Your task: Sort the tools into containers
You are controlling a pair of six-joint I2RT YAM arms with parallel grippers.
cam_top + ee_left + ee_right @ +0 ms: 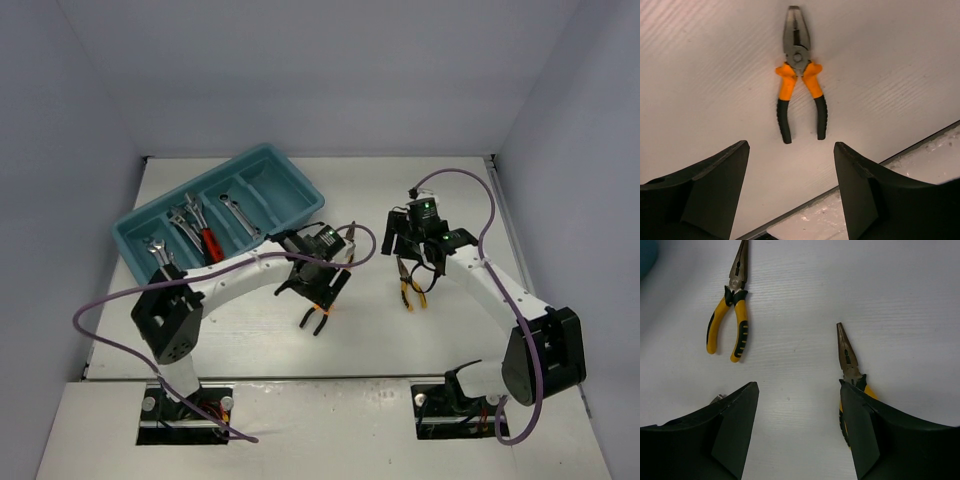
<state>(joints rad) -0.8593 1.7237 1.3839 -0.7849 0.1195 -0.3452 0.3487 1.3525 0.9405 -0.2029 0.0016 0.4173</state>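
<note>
The teal tray (pixel 298 172) lies at the far left. Its compartments hold silver wrenches (pixel 238 212) and a red-handled wrench (pixel 212 245). Orange-and-black pliers (pixel 799 95) lie on the table, handles toward the near edge, and also show in the top view (pixel 316 316). My left gripper (pixel 791 145) is open and empty above them (pixel 312 290). Yellow long-nose pliers (pixel 846 355) lie partly under my right finger; they also show in the top view (pixel 408 288). A second yellow pair (pixel 730 315) lies further left. My right gripper (pixel 799 384) is open and empty (pixel 415 250).
The table's near edge (pixel 920 140) runs just behind the left gripper. White walls enclose the table on three sides. A purple cable (pixel 100 310) loops from the left arm, another (pixel 485 215) from the right arm. A corner of the tray (pixel 646 255) shows at the top left.
</note>
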